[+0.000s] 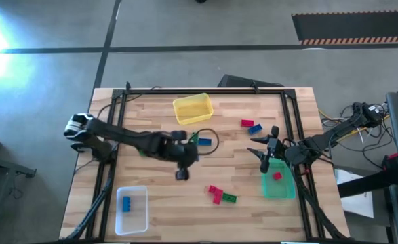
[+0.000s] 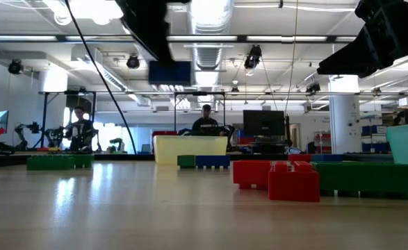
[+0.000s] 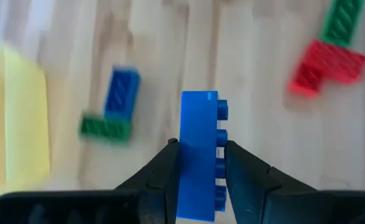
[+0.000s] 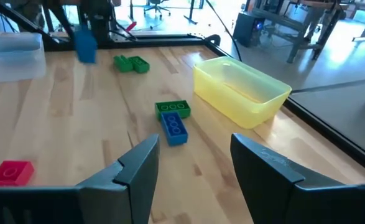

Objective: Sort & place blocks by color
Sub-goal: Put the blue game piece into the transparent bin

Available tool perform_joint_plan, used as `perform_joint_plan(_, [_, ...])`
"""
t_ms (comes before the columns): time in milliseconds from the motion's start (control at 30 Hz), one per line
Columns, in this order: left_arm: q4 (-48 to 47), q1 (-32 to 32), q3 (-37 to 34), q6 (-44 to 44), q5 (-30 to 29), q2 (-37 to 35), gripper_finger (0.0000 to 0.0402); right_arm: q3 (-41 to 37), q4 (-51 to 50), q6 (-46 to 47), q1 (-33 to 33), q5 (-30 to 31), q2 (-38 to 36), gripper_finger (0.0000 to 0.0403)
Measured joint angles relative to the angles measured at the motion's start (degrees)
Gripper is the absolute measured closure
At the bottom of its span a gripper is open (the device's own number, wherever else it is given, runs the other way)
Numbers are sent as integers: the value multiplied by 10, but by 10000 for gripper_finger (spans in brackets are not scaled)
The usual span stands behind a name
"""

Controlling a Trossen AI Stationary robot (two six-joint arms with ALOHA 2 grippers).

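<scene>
The left gripper (image 3: 201,171) hangs above the middle of the wooden table (image 1: 158,176), its two fingers clamped on an upright blue block (image 3: 198,152). The right gripper (image 4: 191,165) waits over the green bin (image 1: 278,184) – jaws apart, holding nothing. Other blocks lie scattered – red ones (image 1: 215,192) near the front edge, a blue one (image 1: 126,202) in the clear bin (image 1: 132,210).
</scene>
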Motion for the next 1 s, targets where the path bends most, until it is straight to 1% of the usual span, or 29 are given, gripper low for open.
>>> perform_joint_plan(100, [-105,-30,35,-96,4,-7,315,0,0,-7,0,0,0,213])
perform_joint_plan(167, [-169,-45,51,-158,18,-11,315,0,1,-14,0,0,0,213])
perform_joint_plan(200, [-202,-50,57,-190,35,-12,315,0,1,-19,0,0,0,213])
perform_joint_plan(267, [-262,-60,62,-257,89,-13,315,0,1,-26,0,0,0,213])
perform_joint_plan(333, [-320,-70,60,-318,156,-13,315,0,2,-32,0,0,0,213])
perform_joint_plan(400, [-366,-82,52,-359,222,-13,315,0,4,-38,0,0,-1,213])
perform_joint_plan(467, [-413,-94,38,-380,280,-12,315,0,8,-48,0,0,-1,213])
perform_joint_plan(533, [-414,-102,15,-381,323,-12,315,0,17,-58,0,0,-1,213])
perform_joint_plan(600, [-407,-107,-7,-381,342,-11,315,0,29,-69,0,0,-1,213])
perform_joint_plan(700, [-410,-114,-38,-378,393,-4,315,0,35,-81,0,0,-2,213])
perform_joint_plan(800, [-399,-123,-73,-377,404,-3,315,0,35,-85,0,0,-5,213])
perform_joint_plan(867, [-365,-123,-93,-377,414,-3,315,2,33,-87,0,0,-8,213])
perform_joint_plan(1000, [-304,-124,-119,-389,415,-3,314,8,31,-88,0,0,-8,213])
